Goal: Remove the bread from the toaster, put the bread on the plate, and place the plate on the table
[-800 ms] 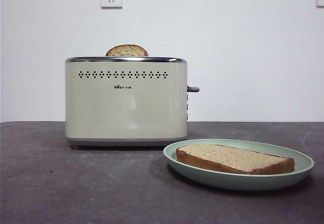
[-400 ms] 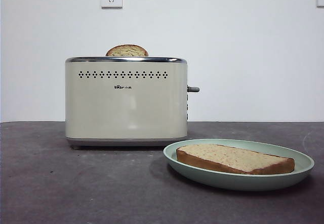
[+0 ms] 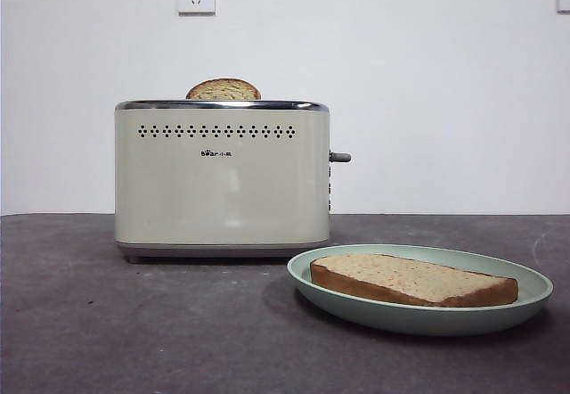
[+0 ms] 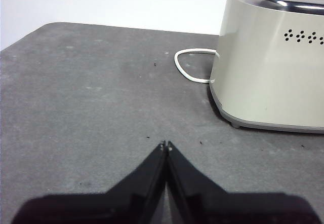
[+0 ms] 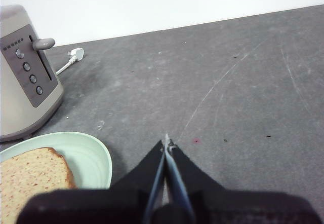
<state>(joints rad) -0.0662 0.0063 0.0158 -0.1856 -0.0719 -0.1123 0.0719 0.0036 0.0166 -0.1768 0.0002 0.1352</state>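
On the counter point(image 3: 134, 323): one toaster point(image 3: 221, 180), one plate point(image 3: 419, 309), two bread slices in all.
Toaster: cream, two-slot, standing on the dark grey counter; grey side lever point(image 3: 340, 157) at its right end in the front view.
Bread point(image 3: 414, 280): one slice lying flat inside the mint-green plate.
Second slice point(image 3: 223, 89): only its rounded top shows above the toaster's chrome rim.
Plate: resting on the counter, just in front of the toaster's lever end.
Cord point(image 4: 190, 69): one white loop behind the toaster.
Left tool point(image 4: 166, 146): jaws pressed together, holding nothing, over bare counter near the toaster.
Right tool point(image 5: 167, 144): jaws together, empty, beside the plate.
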